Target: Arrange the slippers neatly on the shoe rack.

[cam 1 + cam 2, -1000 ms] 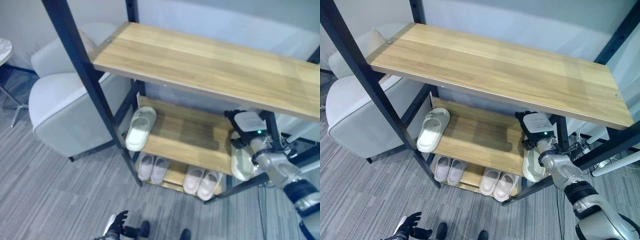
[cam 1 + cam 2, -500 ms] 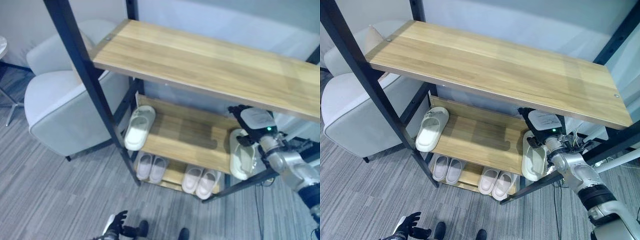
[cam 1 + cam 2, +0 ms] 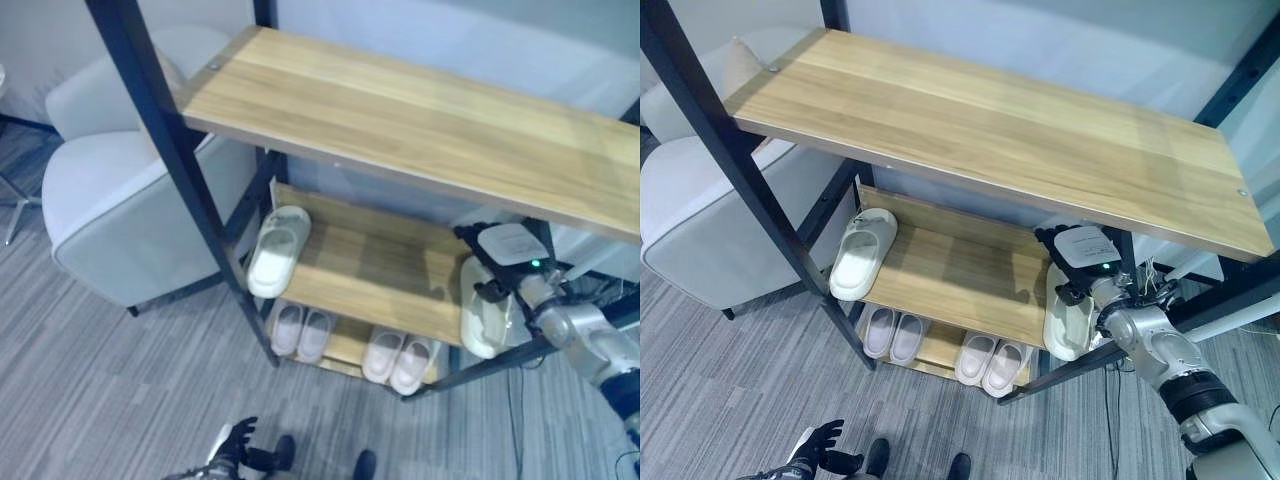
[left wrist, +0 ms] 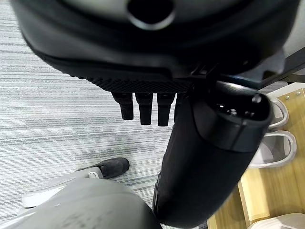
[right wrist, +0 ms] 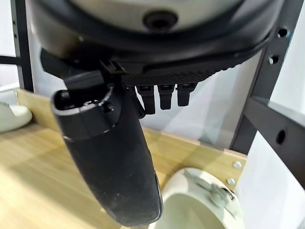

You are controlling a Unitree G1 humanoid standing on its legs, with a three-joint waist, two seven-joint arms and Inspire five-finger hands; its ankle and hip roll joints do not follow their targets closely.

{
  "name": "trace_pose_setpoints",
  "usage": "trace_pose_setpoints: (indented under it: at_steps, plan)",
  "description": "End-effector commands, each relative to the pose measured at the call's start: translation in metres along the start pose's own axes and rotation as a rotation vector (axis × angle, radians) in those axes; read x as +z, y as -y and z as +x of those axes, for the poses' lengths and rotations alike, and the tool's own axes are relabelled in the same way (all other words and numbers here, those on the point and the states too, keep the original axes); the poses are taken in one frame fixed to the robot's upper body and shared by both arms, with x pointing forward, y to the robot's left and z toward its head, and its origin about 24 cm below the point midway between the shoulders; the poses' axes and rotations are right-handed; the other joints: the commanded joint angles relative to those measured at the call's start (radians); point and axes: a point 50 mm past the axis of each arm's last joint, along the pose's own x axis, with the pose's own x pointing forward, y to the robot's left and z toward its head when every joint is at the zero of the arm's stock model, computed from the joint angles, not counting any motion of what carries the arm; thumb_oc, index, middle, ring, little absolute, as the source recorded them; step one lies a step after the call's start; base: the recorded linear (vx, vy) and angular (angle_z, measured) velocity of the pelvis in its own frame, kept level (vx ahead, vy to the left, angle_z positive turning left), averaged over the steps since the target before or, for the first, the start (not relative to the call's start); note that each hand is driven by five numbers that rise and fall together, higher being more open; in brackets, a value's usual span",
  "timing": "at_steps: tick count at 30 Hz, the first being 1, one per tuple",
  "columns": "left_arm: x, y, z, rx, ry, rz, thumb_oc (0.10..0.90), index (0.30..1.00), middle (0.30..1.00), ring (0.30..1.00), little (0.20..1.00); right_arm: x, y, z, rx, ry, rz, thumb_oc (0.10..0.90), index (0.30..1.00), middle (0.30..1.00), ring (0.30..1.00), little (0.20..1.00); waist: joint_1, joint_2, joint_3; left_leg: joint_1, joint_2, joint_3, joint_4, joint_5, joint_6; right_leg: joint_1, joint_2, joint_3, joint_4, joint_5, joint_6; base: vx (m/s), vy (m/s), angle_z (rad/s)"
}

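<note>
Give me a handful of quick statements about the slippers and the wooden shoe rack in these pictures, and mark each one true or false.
1. The top wooden shelf of the shoe rack holds a pair of slippers. False: it is bare.
2. One white slipper lies at the left end of the middle shelf. True.
3. The robot's right hand is at the right end of the middle shelf, by another white slipper. True.
4. The bottom shelf holds a single slipper. False: two pairs lie there side by side.
5. The left hand rests on the middle shelf. False: it is low over the grey carpet, away from the rack.
</note>
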Motion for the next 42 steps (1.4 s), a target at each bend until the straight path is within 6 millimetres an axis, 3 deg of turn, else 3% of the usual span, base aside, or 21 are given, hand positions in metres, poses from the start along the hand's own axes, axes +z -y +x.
trace_pose_setpoints:
  at_steps: [1,12,15,16,23,32,36,42]
  plan:
    - [-0.005,0.025,-0.003,-0.101,-0.019,0.089,0.8,0.9,0.9,0.9,0.9,-0.033,0.044,0.005,-0.105,-0.093,-0.141,0.8,0.9,0.9,0.9,0.9,0.019,0.0,-0.026,0.013,0.007,0.047,-0.008,-0.095,-0.009,0.018,-0.065,0.01,0.002,-0.034,0.102,0.0,0.0,0.0]
    - [0.006,0.02,0.001,-0.079,0.009,0.086,0.8,0.9,0.9,0.9,0.9,-0.031,0.034,0.028,-0.02,-0.134,-0.213,0.8,0.9,0.9,0.9,0.9,0.046,-0.02,0.001,-0.027,0.008,0.036,-0.008,-0.078,-0.013,-0.012,-0.065,0.003,0.003,-0.026,0.1,0.0,0.0,0.0]
    - [0.008,0.019,0.002,-0.073,0.014,0.079,0.8,0.9,0.9,0.9,0.9,-0.032,0.032,0.033,-0.006,-0.158,-0.223,0.525,0.488,0.488,0.488,0.488,0.051,-0.022,0.007,-0.035,0.007,0.032,-0.008,-0.074,-0.014,-0.019,-0.065,0.001,0.003,-0.024,0.099,-0.01,-0.002,0.04]
    - [0.009,0.018,0.002,-0.069,0.014,0.076,0.8,0.9,0.9,0.9,0.9,-0.032,0.032,0.035,-0.005,-0.166,-0.223,0.4,0.3,0.3,0.3,0.3,0.053,-0.023,0.009,-0.037,0.007,0.031,-0.008,-0.073,-0.014,-0.021,-0.065,0.0,0.003,-0.023,0.099,-0.01,-0.002,0.1]
    - [0.011,0.017,0.003,-0.059,0.019,0.063,0.8,0.9,0.9,0.9,0.9,-0.033,0.035,0.041,-0.015,-0.196,-0.212,0.4,0.3,0.3,0.3,0.3,0.06,-0.025,0.012,-0.049,0.004,0.025,-0.008,-0.068,-0.015,-0.026,-0.067,-0.006,0.002,-0.021,0.098,0.0,0.002,0.03]
    - [0.007,0.018,0.002,-0.052,0.005,0.051,0.8,0.9,0.9,0.9,0.9,-0.012,0.045,0.047,-0.107,-0.117,-0.165,0.4,0.3,0.3,0.3,0.3,0.062,-0.021,0.005,-0.038,0.002,0.022,-0.008,-0.074,-0.011,-0.016,-0.072,-0.01,0.003,-0.023,0.097,0.0,0.001,0.0]
    - [0.007,0.019,0.002,-0.055,0.006,0.05,0.8,0.9,0.9,0.9,0.9,-0.001,0.047,0.049,-0.149,-0.077,-0.135,0.4,0.3,0.3,0.3,0.3,0.065,-0.02,0.002,-0.034,0.002,0.022,-0.008,-0.077,-0.01,-0.011,-0.073,-0.012,0.003,-0.023,0.098,0.0,-0.001,0.02]
    - [0.005,0.02,0.001,-0.054,0.005,0.049,0.8,0.9,0.9,0.9,0.9,0.038,0.062,0.056,-0.269,0.055,-0.067,0.4,0.3,0.3,0.3,0.3,0.082,-0.023,0.002,-0.03,0.004,0.017,-0.008,-0.077,-0.009,-0.005,-0.072,-0.014,0.002,-0.025,0.096,0.01,-0.001,0.04]
